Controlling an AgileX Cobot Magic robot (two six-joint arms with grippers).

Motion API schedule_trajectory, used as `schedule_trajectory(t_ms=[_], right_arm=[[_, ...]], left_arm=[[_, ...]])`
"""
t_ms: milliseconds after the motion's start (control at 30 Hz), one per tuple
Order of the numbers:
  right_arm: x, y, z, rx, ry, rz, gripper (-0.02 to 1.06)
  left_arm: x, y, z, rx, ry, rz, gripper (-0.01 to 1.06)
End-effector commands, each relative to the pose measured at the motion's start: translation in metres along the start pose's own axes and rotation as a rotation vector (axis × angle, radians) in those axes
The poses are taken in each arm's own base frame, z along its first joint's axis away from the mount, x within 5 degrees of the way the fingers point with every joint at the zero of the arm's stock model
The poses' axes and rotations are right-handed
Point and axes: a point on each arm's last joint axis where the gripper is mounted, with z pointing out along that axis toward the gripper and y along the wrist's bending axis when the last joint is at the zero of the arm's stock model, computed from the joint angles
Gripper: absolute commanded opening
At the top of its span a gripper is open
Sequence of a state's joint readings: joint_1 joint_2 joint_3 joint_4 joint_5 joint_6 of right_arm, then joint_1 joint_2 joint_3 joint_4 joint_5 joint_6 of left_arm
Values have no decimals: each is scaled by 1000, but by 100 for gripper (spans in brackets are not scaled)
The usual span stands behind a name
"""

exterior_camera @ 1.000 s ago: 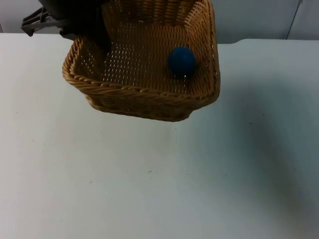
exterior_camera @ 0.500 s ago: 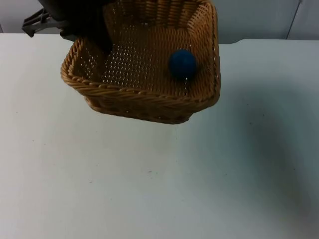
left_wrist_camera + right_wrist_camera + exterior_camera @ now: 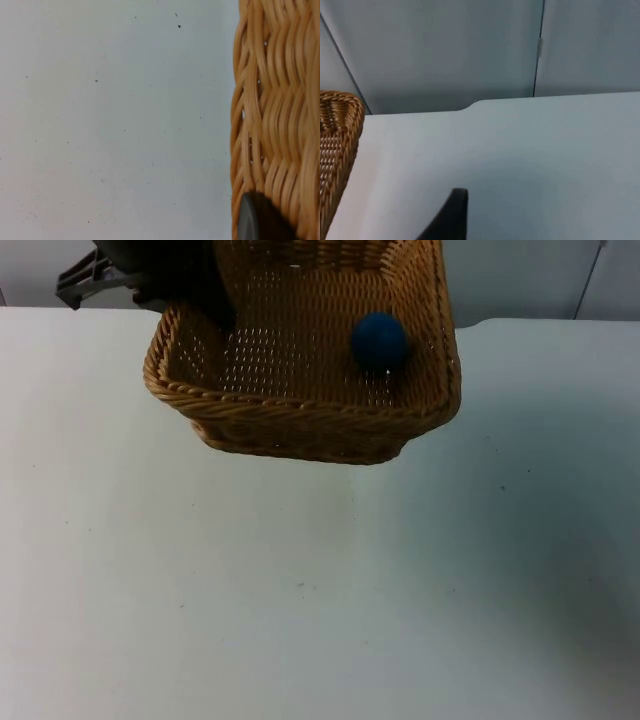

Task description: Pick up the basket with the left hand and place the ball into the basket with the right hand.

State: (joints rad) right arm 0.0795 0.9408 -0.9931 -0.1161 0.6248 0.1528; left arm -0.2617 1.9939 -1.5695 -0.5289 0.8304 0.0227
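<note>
A woven wicker basket (image 3: 300, 390) hangs lifted above the far side of the white table (image 3: 320, 590), casting a faint shadow. The left gripper (image 3: 205, 305) clamps the basket's far left rim (one black fingertip (image 3: 260, 220) presses on the weave). A blue ball (image 3: 379, 340) rests inside, toward the basket's right wall. The right gripper (image 3: 452, 215) waits right of the basket; its jaw state cannot be told.

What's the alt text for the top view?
A wicker basket is held above the white table by the left gripper at its far left rim, with a blue ball inside near its right wall.
</note>
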Motion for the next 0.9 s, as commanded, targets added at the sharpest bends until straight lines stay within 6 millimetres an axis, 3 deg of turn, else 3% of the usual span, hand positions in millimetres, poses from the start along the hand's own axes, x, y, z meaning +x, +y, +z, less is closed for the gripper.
schedule_trajectory(t_ms=[0, 267, 500, 733, 867], right_arm=[[8, -4, -8, 19, 13, 2, 104], [11, -5, -16, 24, 13, 0, 104], [11, -6, -16, 41, 14, -20, 104], [12, -7, -7, 56, 33, -20, 104], [13, 1, 3, 32, 58, -68, 104]], left_arm=[[-3, -6, -7, 32, -39, -26, 0], [-2, -1, 13, 64, -15, -41, 0], [-10, 8, 27, 68, -179, -26, 0], [11, 30, 49, 12, -155, -80, 0], [32, 48, 71, -30, -71, -114, 0]])
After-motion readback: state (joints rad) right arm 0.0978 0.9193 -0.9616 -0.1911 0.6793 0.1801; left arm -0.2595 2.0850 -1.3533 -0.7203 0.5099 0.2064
